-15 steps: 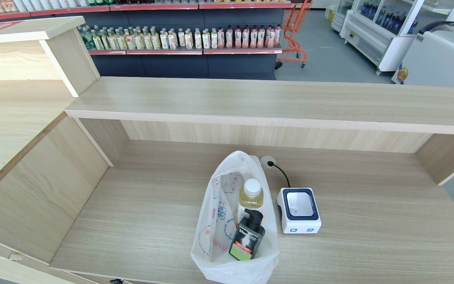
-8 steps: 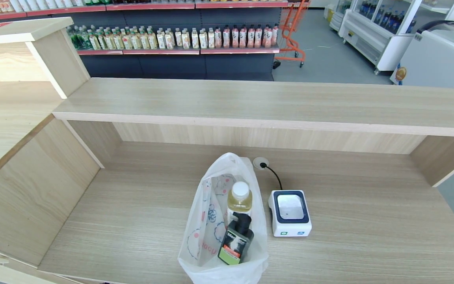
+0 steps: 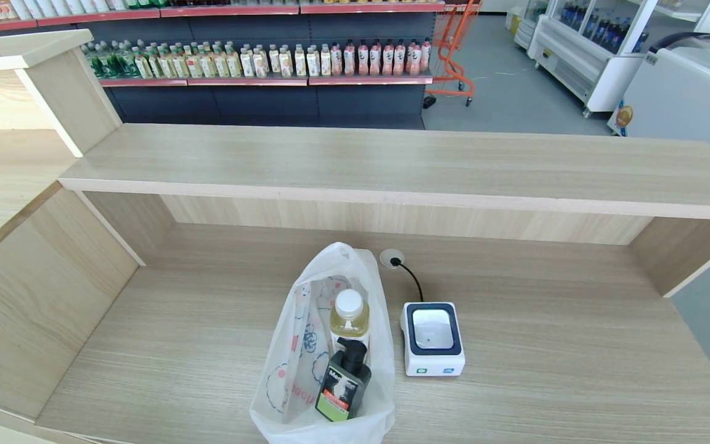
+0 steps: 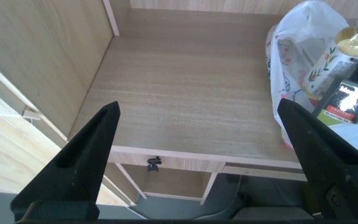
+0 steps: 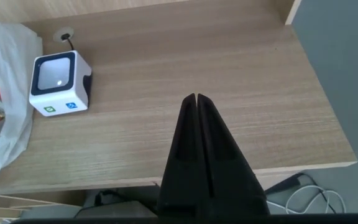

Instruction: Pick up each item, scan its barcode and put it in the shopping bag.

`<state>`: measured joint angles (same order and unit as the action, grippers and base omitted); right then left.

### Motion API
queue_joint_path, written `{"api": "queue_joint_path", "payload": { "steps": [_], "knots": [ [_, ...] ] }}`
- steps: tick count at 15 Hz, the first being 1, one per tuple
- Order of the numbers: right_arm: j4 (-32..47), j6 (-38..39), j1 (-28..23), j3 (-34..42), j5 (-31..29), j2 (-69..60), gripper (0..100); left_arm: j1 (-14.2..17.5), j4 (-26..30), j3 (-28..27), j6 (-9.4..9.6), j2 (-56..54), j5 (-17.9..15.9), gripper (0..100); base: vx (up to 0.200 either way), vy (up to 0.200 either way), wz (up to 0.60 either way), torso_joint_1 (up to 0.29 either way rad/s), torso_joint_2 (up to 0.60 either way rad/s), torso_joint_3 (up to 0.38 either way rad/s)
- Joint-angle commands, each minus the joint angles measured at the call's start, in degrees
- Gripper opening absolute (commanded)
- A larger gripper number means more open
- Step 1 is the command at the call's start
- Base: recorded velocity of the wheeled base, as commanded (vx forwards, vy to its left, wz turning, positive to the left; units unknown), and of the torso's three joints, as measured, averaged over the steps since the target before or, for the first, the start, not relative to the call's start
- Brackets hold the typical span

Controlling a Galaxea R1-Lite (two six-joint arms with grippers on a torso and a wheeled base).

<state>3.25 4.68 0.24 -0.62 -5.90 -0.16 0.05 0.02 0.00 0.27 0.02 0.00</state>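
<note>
The left gripper (image 4: 199, 106) hangs above the near left part of the counter (image 3: 164, 345), its jaws spread wide with nothing between them. It is well apart from the bag (image 3: 284, 351), which lies to its right.

The bag sits at the near edge of the counter, a little left of centre, with its mouth open upward. Two items stand inside it. A bottle (image 3: 349, 313) of yellow liquid with a white cap is on the far side, and a dark pump bottle (image 3: 342, 387) is just in front of it, touching or nearly so.

Just right of the bag stands the scanner (image 3: 431, 338), window up. Its cable (image 3: 411, 279) runs to a port in the counter behind it.

Farther right, the right gripper (image 5: 196, 98) is over the near right part of the counter with its jaws pressed together and holding nothing.

Both items I can see are already bagged, so the scan-and-bag step looks done for them and the task appears to be at or near its end. If another item waits out of sight, the next move calls for finding it. The left gripper is ready to grasp it, while the right would need to spread its jaws first. The barcode would then have to face the scanner window before the item goes down into the bag beside the two bottles.
</note>
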Motion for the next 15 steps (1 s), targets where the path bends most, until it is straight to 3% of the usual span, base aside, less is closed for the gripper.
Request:
{"api": "queue_joint_path", "payload": {
  "steps": [1,15],
  "knots": [
    [0.0,0.1,0.0,0.0,0.0,0.2,0,0.0,0.0,0.0,0.0,0.0,0.0,100,0.0,0.0,0.0,0.0,0.0,0.0],
    [0.0,0.1,0.0,0.0,0.0,0.2,0,0.0,0.0,0.0,0.0,0.0,0.0,100,0.0,0.0,0.0,0.0,0.0,0.0]
  ]
}}
